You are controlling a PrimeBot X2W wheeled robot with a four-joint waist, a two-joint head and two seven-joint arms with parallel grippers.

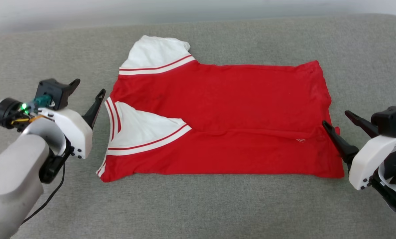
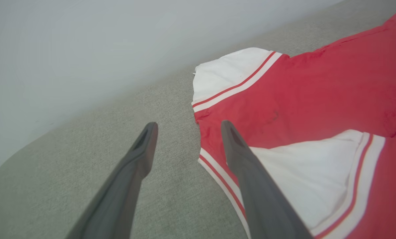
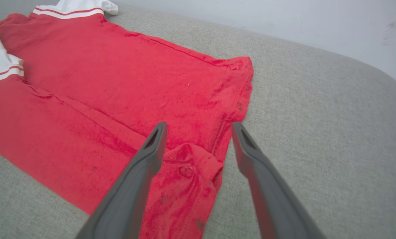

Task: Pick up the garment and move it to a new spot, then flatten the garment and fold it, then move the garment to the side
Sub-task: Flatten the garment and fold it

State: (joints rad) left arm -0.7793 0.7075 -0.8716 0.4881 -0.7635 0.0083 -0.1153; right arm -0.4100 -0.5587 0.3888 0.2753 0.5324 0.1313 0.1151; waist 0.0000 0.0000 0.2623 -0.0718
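The garment point(image 1: 217, 99) lies flat on the grey cloth surface, red, with its near strip folded over the body along a long crease. One white sleeve point(image 1: 154, 53) sticks out at the far left. The other white sleeve point(image 1: 141, 127) lies folded onto the red. My left gripper point(image 1: 89, 87) stands open just off the garment's left edge and holds nothing. In the left wrist view the left gripper point(image 2: 188, 124) has one finger over the striped trim of the garment point(image 2: 334, 89). My right gripper point(image 1: 336, 118) is open at the right edge. In the right wrist view the right gripper point(image 3: 199, 125) straddles a bunched corner of the garment point(image 3: 118, 76).
A grey fabric surface point(image 1: 198, 205) runs wide around the garment, with free room at the front and on both sides. Its far edge point(image 1: 251, 20) meets a pale wall. A black cable point(image 1: 48, 199) hangs from my left arm.
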